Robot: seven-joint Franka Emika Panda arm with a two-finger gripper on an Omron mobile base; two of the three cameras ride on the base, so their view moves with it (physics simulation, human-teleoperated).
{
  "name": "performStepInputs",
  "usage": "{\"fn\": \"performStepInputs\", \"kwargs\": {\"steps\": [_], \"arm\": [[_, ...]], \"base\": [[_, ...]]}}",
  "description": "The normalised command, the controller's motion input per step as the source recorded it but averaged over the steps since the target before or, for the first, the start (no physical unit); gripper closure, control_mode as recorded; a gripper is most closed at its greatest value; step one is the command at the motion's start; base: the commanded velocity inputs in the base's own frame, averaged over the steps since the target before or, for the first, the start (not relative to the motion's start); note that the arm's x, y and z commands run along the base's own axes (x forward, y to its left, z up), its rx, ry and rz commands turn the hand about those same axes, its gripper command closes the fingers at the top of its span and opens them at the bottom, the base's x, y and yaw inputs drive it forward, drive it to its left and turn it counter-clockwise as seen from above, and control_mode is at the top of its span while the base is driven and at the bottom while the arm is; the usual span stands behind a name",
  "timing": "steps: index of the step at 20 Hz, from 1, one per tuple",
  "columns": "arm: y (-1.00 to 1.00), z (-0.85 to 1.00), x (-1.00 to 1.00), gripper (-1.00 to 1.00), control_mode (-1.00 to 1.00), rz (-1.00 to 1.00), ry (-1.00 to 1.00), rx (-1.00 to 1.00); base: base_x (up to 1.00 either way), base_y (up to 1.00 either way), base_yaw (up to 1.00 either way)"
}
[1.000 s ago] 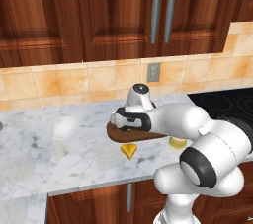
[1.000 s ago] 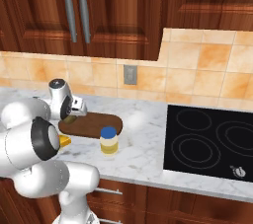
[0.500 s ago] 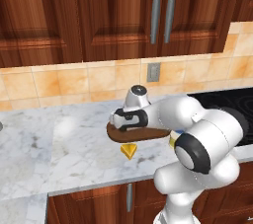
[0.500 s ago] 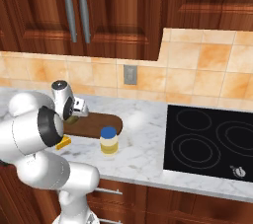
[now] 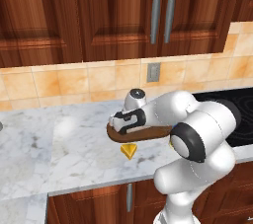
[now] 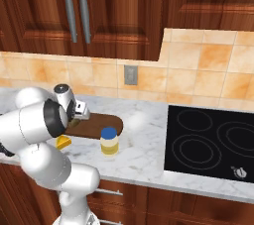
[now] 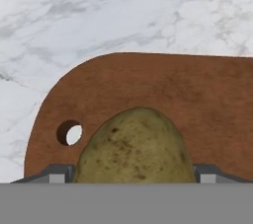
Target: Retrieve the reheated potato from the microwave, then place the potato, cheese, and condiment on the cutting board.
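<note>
The white arm folds forward from its base, elbow raised, wrist bent downward. Its gripper points down near the surface, jaws spread wide, with the potato between the two fingers, one on either side.

The olive-brown speckled potato lies over the dark brown oval cutting board near its hanging hole, while the yellow cheese wedge and blue-capped condiment bottle sit on the marble just beside the board.

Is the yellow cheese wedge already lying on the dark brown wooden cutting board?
No, the yellow cheese wedge lies on the marble counter, just off the board's front edge.
</note>
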Motion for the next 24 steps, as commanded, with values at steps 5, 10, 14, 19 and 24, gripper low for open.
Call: {"fn": "performStepInputs", "kwargs": {"steps": [5,10,14,19,24], "arm": [[0.00,-0.19,0.11,1.00,-1.00,-0.03,0.00,0.00],[0.00,-0.19,0.15,1.00,-1.00,-0.02,0.00,0.00],[0.00,-0.18,0.09,1.00,-1.00,-0.02,0.00,0.00],[0.00,-0.27,0.00,-1.00,-1.00,-0.03,0.00,0.00],[0.00,-0.19,0.00,-1.00,-1.00,-0.04,0.00,0.00]], "base": [[0.00,0.00,0.00],[0.00,0.00,0.00],[0.00,0.00,0.00],[0.00,0.00,0.00],[0.00,0.00,0.00]]}}
